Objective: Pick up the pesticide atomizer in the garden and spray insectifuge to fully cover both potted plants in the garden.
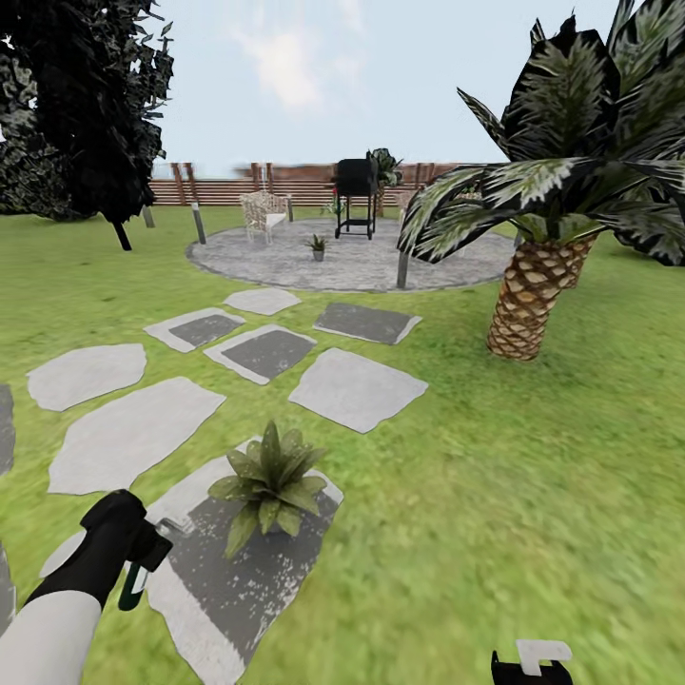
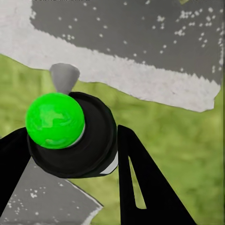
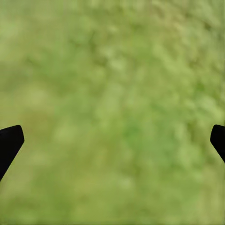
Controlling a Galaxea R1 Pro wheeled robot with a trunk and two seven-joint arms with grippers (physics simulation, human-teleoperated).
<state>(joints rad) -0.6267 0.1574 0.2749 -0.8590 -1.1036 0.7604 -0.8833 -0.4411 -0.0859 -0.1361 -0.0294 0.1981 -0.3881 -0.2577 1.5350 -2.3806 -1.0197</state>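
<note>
**Left claw clamped on the atomizer beside the near plant**

Down at the lower left of the head view: white-sleeved left arm, black left claw (image 1: pixel 143 561) clamped on the slim black pesticide atomizer (image 1: pixel 131 588), pointing down over the edge of a grey stepping stone (image 1: pixel 238 590). Up close from the left wrist: black atomizer body (image 2: pixel 89 140) squeezed between the two black fingers (image 2: pixel 140 183), bright green round cap on top, small grey cone nozzle poking out beyond it. Red tip not to be made out here.

Just beside that claw, sitting on the same stone: nearer potted plant (image 1: pixel 269 483), a low rosette of pointed green leaves, pot hidden under the foliage. Far off on the round grey paved patio (image 1: pixel 352 257): second little potted plant (image 1: pixel 318 247), near a black grill (image 1: pixel 356 195) and a pale wicker chair (image 1: pixel 263 214). Scaly-trunked palm (image 1: pixel 533 295) to the right, brown slatted fence (image 1: pixel 219 190) behind.

Right claw (image 1: pixel 531 666) low at the bottom edge, fingers (image 3: pixel 9 145) spread wide apart, holding nothing, over blurred green lawn (image 3: pixel 117 108).
</note>
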